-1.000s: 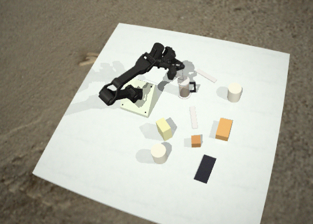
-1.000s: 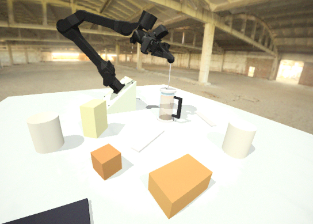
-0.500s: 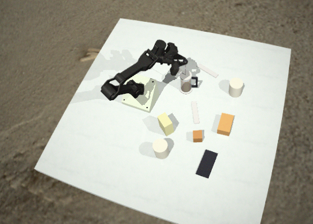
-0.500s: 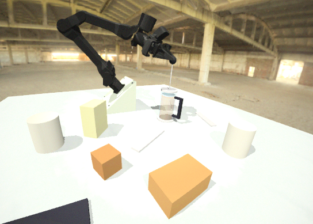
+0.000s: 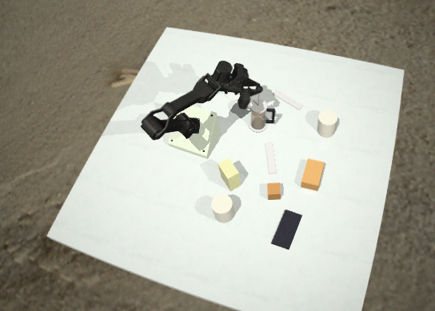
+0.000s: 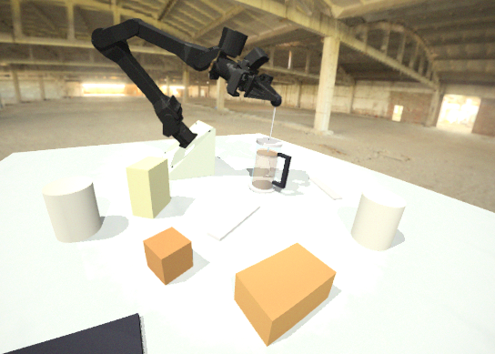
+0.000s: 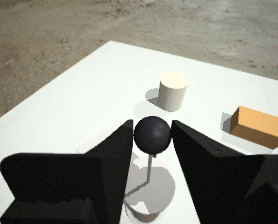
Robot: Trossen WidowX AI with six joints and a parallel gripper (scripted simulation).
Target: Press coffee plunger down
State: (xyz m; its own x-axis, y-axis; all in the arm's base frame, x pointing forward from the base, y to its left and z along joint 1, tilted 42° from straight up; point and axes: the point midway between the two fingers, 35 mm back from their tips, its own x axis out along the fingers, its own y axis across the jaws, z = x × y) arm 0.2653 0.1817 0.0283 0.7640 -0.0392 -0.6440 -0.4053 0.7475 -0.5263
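White table (image 5: pixel 140 202) | tool (image 7: pixel 152 135) clamps plunger knob (image 7: pixel 152 136) (wrist view only)

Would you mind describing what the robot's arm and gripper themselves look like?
The arm is matte black throughout, built of slim angular links with bulkier rounded joints, rising from a pale cream wedge-shaped base. The gripper has two broad, flat black fingers with slanted edges. No cables or markings are visible.

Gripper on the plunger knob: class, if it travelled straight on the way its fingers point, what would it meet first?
The gripper, shut on the plunger knob, points forward and moderately down, so it would probably pass over the press lid and meet the tabletop or the cream cylinder beyond it first, though the exact angle is uncertain.
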